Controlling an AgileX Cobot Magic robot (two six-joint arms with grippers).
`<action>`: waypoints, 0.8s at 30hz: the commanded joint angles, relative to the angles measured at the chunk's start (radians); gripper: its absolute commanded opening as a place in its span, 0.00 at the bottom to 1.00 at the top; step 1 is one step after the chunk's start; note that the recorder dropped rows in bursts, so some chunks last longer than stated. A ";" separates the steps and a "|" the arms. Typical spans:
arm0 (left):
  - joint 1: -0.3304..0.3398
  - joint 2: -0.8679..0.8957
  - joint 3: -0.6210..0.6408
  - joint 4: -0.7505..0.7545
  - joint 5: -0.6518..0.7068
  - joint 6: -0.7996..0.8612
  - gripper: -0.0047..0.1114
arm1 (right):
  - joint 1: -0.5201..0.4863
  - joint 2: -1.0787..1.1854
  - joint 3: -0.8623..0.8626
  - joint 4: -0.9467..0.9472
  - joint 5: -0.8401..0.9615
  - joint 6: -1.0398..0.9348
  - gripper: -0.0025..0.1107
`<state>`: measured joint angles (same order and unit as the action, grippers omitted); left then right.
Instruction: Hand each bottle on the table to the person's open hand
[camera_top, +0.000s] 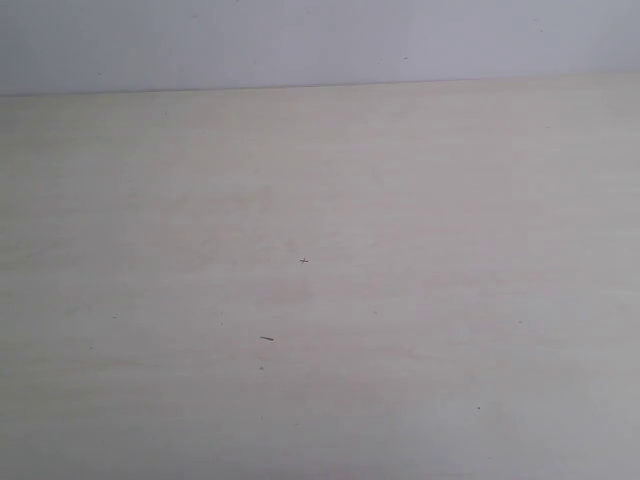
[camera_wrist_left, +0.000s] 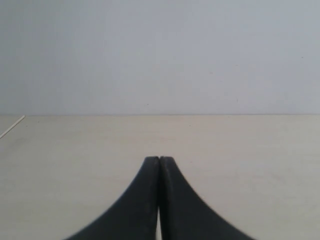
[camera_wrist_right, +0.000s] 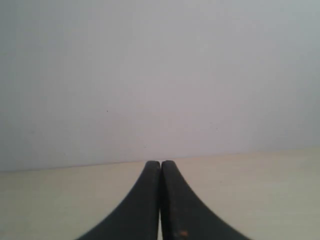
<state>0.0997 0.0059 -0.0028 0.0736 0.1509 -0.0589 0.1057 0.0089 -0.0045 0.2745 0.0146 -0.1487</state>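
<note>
The pale beige table (camera_top: 400, 300) fills the exterior view, bare except for tiny dark specks. No bottle shows in any view, and the person's open hand is out of view too. Neither arm appears in the exterior view. My left gripper (camera_wrist_left: 159, 159) is shut, its black fingertips pressed together with nothing between them, well above the tabletop (camera_wrist_left: 250, 150). In the right wrist view my right gripper (camera_wrist_right: 160, 163) is likewise shut on nothing, above the table (camera_wrist_right: 260, 190).
A plain grey-white wall (camera_top: 300, 40) runs behind the table's far edge. A thin pale line (camera_wrist_left: 12, 126) marks the tabletop at one side of the left wrist view.
</note>
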 joint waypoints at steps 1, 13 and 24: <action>-0.004 -0.006 0.003 0.002 -0.004 -0.001 0.05 | -0.006 0.003 0.004 -0.280 0.017 0.199 0.02; -0.004 -0.006 0.003 0.002 -0.004 -0.001 0.05 | -0.006 0.003 0.004 -0.266 0.044 0.202 0.02; -0.004 -0.006 0.003 0.002 -0.004 -0.001 0.05 | -0.006 0.003 0.004 -0.266 0.044 0.202 0.02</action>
<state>0.0997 0.0059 -0.0028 0.0736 0.1509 -0.0589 0.1057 0.0089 -0.0045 0.0133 0.0572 0.0485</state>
